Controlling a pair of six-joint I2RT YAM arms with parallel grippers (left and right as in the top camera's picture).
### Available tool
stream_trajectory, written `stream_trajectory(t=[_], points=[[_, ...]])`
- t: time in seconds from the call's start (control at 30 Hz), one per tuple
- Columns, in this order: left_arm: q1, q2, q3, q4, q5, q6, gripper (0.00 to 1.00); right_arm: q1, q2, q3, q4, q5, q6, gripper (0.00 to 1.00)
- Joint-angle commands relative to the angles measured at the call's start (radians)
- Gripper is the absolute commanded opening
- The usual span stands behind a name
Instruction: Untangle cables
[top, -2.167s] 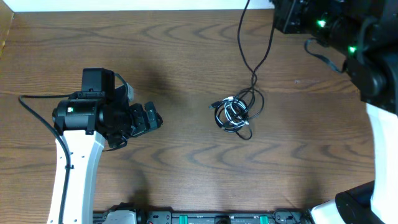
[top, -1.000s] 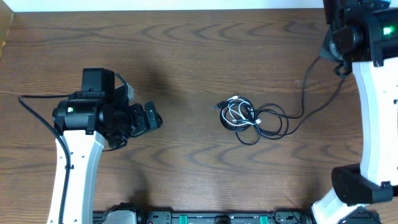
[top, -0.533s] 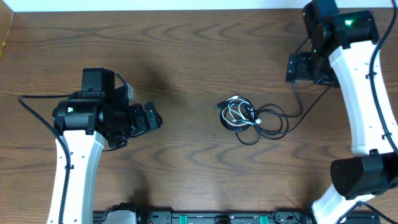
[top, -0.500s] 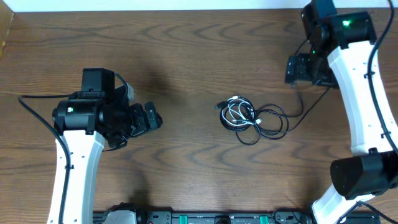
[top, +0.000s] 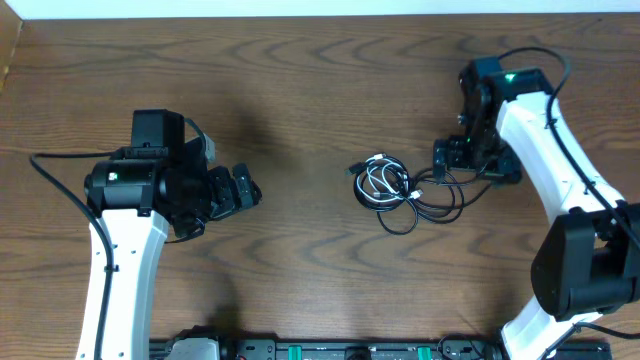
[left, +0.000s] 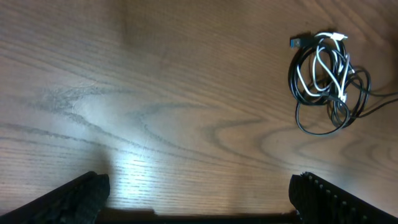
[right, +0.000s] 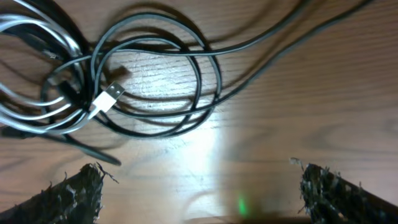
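Observation:
The cables (top: 385, 185) lie in a tangle at mid-table: black loops wound with a white cord, and looser black loops (top: 438, 200) trailing to the right. My right gripper (top: 472, 163) hangs open just right of those loops, holding nothing. In the right wrist view the black loops (right: 155, 93) and a white plug (right: 106, 96) lie ahead of the open right gripper (right: 205, 193). My left gripper (top: 250, 189) stands open far to the left. The left wrist view shows the tangle (left: 323, 74) at upper right, well away from the left gripper (left: 199, 202).
Bare wooden tabletop (top: 300, 90) surrounds the tangle. The right arm's own thick black wire (top: 530, 52) arcs above its wrist. The table's back edge (top: 250, 17) runs along the top.
The right arm has swung down from the back right corner to just beside the tangle. Its jaws have opened and the black cable they pulled now lies loose on the table. The left arm is still.

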Motion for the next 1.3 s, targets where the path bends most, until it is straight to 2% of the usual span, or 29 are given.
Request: stream_trajectory(t=[0.0,0.07,0.2,0.43,0.53,0.57,0.7,0.87,0.9,1.0,1.03,1.1,1.13,1.27], points=[[-0.003,0.006,0.011,-0.003,0.005,-0.002,0.98,0.018,0.003,-0.087,0.077,-0.026,0.012,0.99],[-0.003,0.006,0.011,-0.003,0.005,-0.002,0.98,0.018,0.003,-0.136,0.148,-0.026,0.059,0.99],[-0.003,0.006,0.011,-0.003,0.005,-0.002,0.98,0.018,0.003,-0.210,0.262,-0.014,0.148,0.91],[-0.003,0.006,0.011,-0.003,0.005,-0.002,0.98,0.018,0.003,-0.290,0.301,0.148,0.298,0.81],[-0.003,0.006,0.011,-0.003,0.005,-0.002,0.98,0.018,0.003,-0.335,0.374,0.129,0.305,0.76],[-0.003,0.006,0.011,-0.003,0.005,-0.002,0.98,0.018,0.003,-0.351,0.408,0.104,0.304,0.76],[-0.003,0.006,0.011,-0.003,0.005,-0.002,0.98,0.018,0.003,-0.395,0.494,0.039,0.305,0.86],[-0.003,0.006,0.011,-0.003,0.005,-0.002,0.98,0.018,0.003,-0.420,0.543,0.010,0.305,0.82],[-0.003,0.006,0.011,-0.003,0.005,-0.002,0.98,0.018,0.003,-0.427,0.554,0.011,0.304,0.77],[-0.003,0.006,0.011,-0.003,0.005,-0.002,0.98,0.018,0.003,-0.451,0.581,0.010,0.304,0.53],[-0.003,0.006,0.011,-0.003,0.005,-0.002,0.98,0.018,0.003,-0.456,0.580,0.006,0.304,0.38],[-0.003,0.006,0.011,-0.003,0.005,-0.002,0.98,0.018,0.003,-0.458,0.570,-0.012,0.304,0.17],[-0.003,0.006,0.011,-0.003,0.005,-0.002,0.98,0.018,0.003,-0.458,0.570,-0.031,0.304,0.02],[-0.003,0.006,0.011,-0.003,0.005,-0.002,0.98,0.018,0.002,-0.449,0.571,-0.107,0.304,0.01]])
